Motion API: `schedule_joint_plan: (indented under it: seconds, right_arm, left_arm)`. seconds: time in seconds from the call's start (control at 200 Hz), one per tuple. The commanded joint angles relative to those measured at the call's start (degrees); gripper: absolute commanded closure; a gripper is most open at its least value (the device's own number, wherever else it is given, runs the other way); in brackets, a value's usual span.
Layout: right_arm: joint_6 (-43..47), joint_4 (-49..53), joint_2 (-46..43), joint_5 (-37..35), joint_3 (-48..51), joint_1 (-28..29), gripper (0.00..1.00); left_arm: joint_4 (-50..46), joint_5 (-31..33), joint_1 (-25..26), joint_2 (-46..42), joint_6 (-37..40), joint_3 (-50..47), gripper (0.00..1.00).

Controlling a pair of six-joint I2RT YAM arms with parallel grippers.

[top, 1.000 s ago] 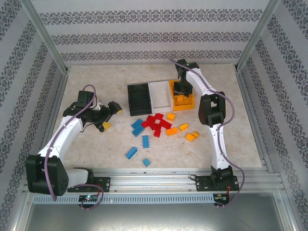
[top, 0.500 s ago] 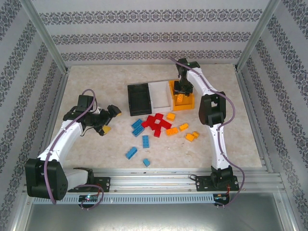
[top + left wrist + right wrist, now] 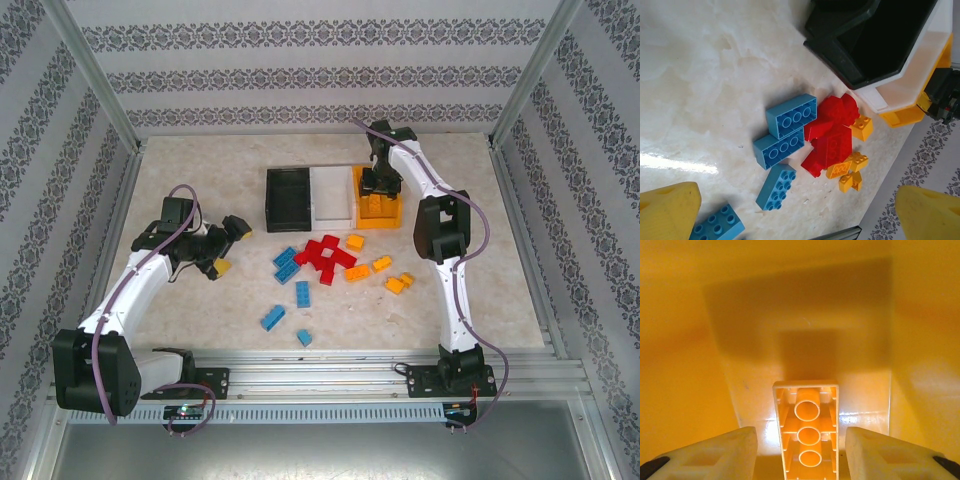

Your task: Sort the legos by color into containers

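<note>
Three containers stand in a row at the back: a black bin (image 3: 269,200), a white bin (image 3: 333,196) and an orange-yellow bin (image 3: 381,221). My right gripper (image 3: 378,186) reaches down into the orange-yellow bin (image 3: 685,365). It is open, and an orange brick (image 3: 807,427) lies underside up between its fingers with a gap on each side. Loose legos lie in front of the bins: blue bricks (image 3: 285,263), a red cluster (image 3: 325,257) and orange bricks (image 3: 398,283). My left gripper (image 3: 228,246) hangs open left of the pile, nothing between its yellow fingertips (image 3: 667,210).
In the left wrist view I see blue bricks (image 3: 790,114), the red cluster (image 3: 832,135) and small orange bricks (image 3: 845,169), with the black bin (image 3: 840,47) beyond. Metal rails (image 3: 330,365) line the near table edge. Patterned walls enclose the table.
The right gripper's fingers have spread apart, letting go of the orange brick inside the orange-yellow bin. The left arm shifted slightly and now holds still.
</note>
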State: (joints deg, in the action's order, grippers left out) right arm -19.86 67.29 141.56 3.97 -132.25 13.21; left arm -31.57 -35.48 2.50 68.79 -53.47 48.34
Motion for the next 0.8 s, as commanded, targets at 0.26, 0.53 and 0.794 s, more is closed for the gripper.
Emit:
schedule_joint_plan:
  seconds: [0.26, 0.53, 0.794]
  right_arm:
    - [-1.15, 0.39, -15.37, 2.18, 4.85, -1.45, 0.45]
    - [-6.67, -3.88, -33.25, 6.37, 31.67, -1.49, 0.43]
    - [-16.84, -13.27, -44.79, 13.78, 59.95, 0.54, 0.42]
  left_arm:
    - [5.38, 1.37, -0.35, 2.85, -1.60, 0.00, 0.00]
    - [5.20, 7.31, 6.62, 7.38, 3.41, 3.94, 0.00]
    - [13.50, 9.47, 14.04, 16.01, -0.62, 7.01, 0.00]
